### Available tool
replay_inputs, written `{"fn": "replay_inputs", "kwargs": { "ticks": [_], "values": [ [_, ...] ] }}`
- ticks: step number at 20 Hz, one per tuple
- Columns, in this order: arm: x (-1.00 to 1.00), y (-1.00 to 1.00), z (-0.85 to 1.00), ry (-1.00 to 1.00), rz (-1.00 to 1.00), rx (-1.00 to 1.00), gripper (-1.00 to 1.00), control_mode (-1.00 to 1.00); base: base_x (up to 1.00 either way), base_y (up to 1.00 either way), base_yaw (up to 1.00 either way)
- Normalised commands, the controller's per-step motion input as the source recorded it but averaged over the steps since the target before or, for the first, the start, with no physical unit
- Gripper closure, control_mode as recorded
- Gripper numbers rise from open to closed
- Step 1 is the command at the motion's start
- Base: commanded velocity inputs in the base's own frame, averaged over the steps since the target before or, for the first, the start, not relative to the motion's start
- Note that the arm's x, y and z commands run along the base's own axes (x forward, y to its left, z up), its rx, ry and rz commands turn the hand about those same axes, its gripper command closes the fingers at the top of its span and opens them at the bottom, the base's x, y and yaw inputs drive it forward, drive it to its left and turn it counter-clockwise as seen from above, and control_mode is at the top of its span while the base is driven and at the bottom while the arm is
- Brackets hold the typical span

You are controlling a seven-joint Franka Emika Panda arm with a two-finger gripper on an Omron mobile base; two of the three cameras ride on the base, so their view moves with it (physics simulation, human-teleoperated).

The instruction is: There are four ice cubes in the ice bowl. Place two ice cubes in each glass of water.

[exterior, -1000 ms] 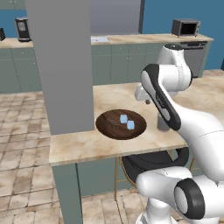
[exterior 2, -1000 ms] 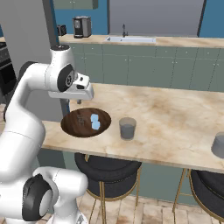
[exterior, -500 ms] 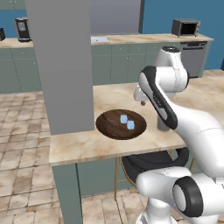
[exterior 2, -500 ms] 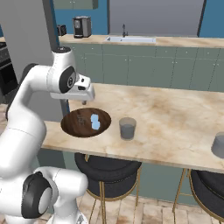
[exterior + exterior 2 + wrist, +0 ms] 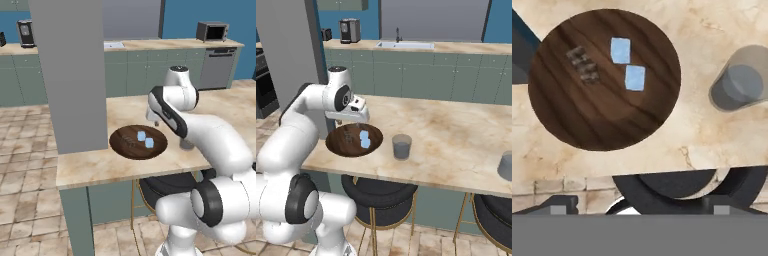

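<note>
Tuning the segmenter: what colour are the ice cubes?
Pale blue ice cubes against the dark brown bowl; clearest in the hand view.

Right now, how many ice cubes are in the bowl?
2. One ice cube lies near the middle of the ice bowl; the second ice cube sits beside it, toward the nearer glass. No others visible.

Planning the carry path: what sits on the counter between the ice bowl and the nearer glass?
Nothing: bare marble between ice bowl and glass, seen in the right base view.
</note>
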Motion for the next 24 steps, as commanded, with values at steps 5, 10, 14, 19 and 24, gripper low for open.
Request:
{"fn": "replay_inputs", "kwargs": {
  "ticks": [5, 10, 14, 19, 24],
  "values": [
    [0.52, 0.0, -0.48, 0.19, -0.19, 0.02, -1.0, -1.0, 0.0, 0.0, 0.0],
    [0.16, 0.0, -0.33, 0.13, -0.05, 0.08, -1.0, -1.0, 0.0, 0.0, 0.0],
    [0.03, 0.0, -0.42, 0.04, -0.02, 0.06, -1.0, -1.0, 0.0, 0.0, 0.0],
    [0.0, 0.0, -0.63, 0.0, -0.02, 0.01, -1.0, -1.0, 0.0, 0.0, 0.0],
    [0.06, 0.0, -0.49, -0.06, 0.0, 0.0, -1.0, -1.0, 0.0, 0.0, 0.0]
  ]
}}
